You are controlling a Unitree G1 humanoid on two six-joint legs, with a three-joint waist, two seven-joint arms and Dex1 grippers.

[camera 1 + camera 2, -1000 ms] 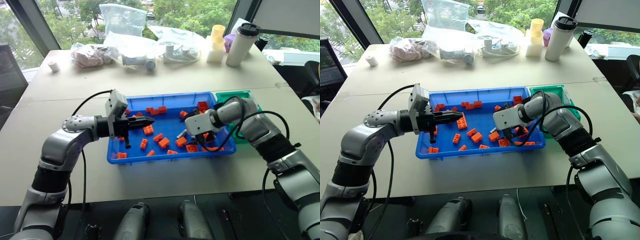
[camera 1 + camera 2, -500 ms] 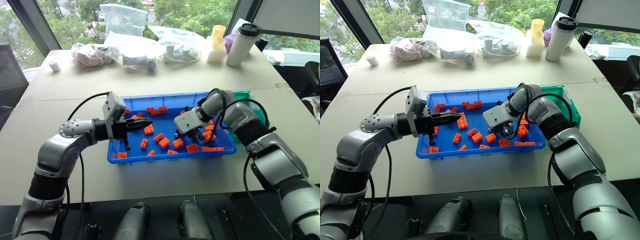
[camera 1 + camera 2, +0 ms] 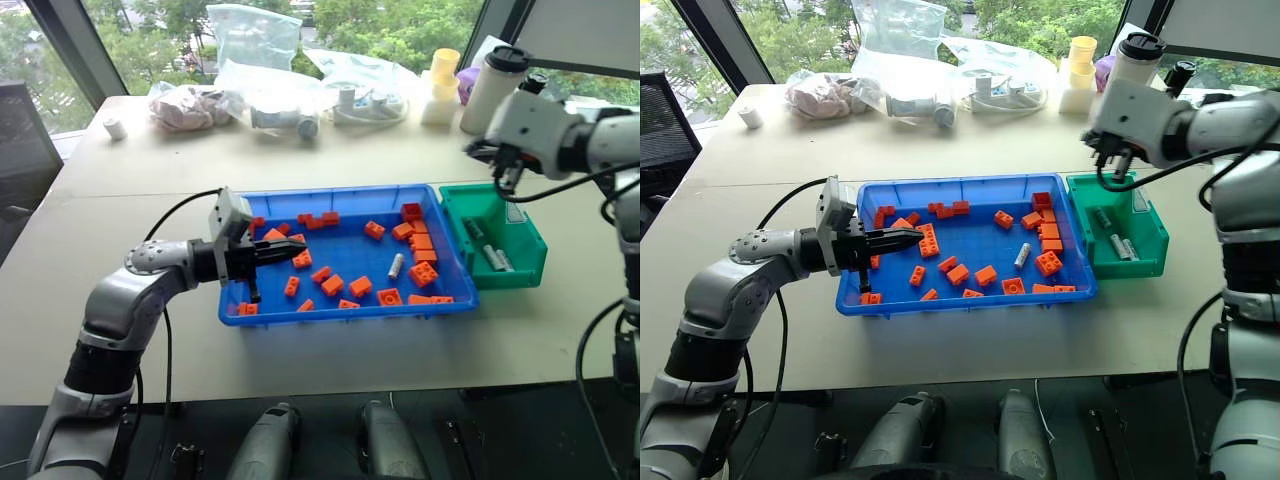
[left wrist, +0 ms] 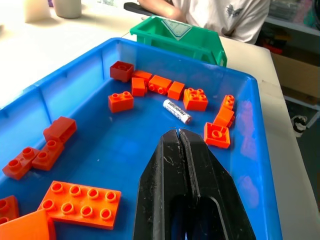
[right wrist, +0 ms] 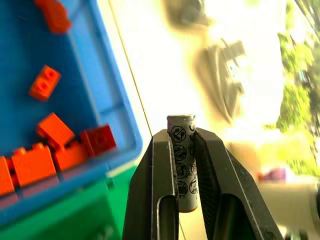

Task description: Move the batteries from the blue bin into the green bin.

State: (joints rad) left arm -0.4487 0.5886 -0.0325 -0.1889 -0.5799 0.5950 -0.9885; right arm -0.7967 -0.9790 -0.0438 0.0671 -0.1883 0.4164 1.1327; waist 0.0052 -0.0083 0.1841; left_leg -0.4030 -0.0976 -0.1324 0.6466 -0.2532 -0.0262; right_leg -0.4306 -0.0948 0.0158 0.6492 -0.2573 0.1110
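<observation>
Fingers (image 5: 150, 190) of the right gripper (image 5: 183, 135) are clamped on one battery (image 5: 181, 162), which stands lengthwise between them with its top end poking past the tips. Head view puts this gripper (image 3: 507, 172) raised above the far end of the green bin (image 3: 530, 262), just beyond the blue bin's (image 3: 340, 313) right wall. Three batteries (image 3: 489, 254) already lie in the green bin; one more battery (image 3: 395, 265) lies loose on the blue bin's floor among the orange bricks (image 3: 422, 272), right of centre. Left gripper (image 3: 290, 247) hangs level over the blue bin's left part, fingers (image 4: 165, 190) pressed together, holding nothing. Risks, as judged: the gripper sits near the bin's far rim, so a release from this height could bounce the battery off the rim onto the table (image 3: 320, 160). Grip covers only part of the battery's length; a quick wrist swing could let it slide out early.
</observation>
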